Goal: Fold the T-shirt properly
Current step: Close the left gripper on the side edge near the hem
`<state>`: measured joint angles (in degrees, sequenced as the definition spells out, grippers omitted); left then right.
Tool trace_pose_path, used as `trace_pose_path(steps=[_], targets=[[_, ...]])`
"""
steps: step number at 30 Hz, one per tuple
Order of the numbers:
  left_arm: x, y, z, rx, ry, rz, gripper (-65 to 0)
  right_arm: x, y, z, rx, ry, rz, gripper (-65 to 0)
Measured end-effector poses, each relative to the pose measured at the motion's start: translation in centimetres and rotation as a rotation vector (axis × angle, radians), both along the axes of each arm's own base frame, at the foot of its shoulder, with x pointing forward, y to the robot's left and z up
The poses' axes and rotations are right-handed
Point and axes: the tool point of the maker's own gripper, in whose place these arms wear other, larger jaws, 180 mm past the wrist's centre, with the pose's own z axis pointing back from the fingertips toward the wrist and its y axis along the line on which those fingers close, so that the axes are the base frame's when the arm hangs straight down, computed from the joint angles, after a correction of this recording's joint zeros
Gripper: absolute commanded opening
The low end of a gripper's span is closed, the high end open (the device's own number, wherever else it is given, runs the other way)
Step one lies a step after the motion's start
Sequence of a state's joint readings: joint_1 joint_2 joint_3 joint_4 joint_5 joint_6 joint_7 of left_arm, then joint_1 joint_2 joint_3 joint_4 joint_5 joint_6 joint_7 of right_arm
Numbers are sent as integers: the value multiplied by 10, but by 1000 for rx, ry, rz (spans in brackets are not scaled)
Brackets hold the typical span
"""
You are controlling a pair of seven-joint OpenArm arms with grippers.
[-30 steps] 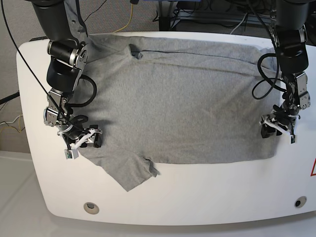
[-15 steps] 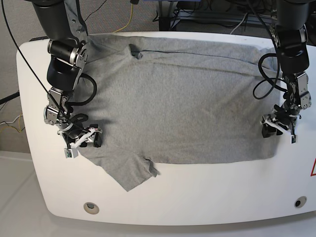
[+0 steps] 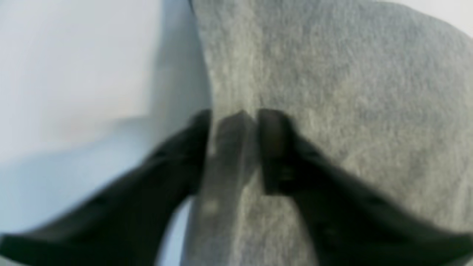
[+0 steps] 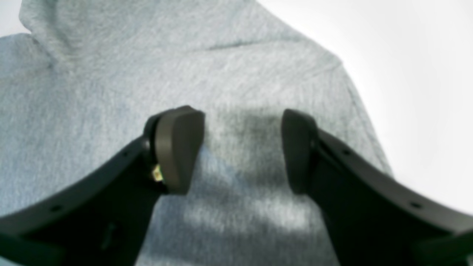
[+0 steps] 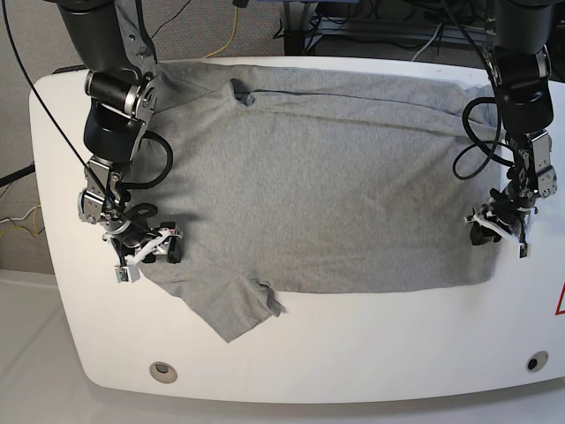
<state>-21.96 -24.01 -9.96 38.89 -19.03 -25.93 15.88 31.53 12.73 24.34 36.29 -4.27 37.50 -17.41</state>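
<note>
**Both grippers down at the shirt's side edges**

Base view: I see the T-shirt [image 5: 318, 185] spread plain-side up across the white table [image 5: 353, 353], one sleeve sticking out toward the near edge. Any lettering is out of sight. The right gripper [image 5: 150, 252] sits at the shirt's edge on this view's left, the left gripper [image 5: 499, 231] at the opposite edge. Both are too small here for me to judge the jaw gaps, and both arms are cut off at the top of the frame.

Left wrist view: this one is blurred. I make out the dark fingers [image 3: 275, 147] set close together with a raised ridge of grey fabric between them, right at the shirt's edge where the table begins. They look pinched on that fold, though the blur leaves the contact soft.

Right wrist view: the fingers [image 4: 177, 147] stand clearly apart, with flat shirt fabric lying under the gap and nothing gripped. I cannot tell whether the tips touch the cloth.
</note>
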Motion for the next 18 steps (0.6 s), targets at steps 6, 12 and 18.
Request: trace_pose_path(steps=[6, 12, 18], targets=[[0, -2, 0, 3, 1, -10, -452, -1, 0, 0, 1, 3, 5, -287], [-3, -4, 0, 3, -27, -19, -603, -1, 0, 1, -2, 7, 9, -286], [-9, -9, -3, 1, -18, -47, -562, 0, 0, 2, 1, 7, 12, -284]])
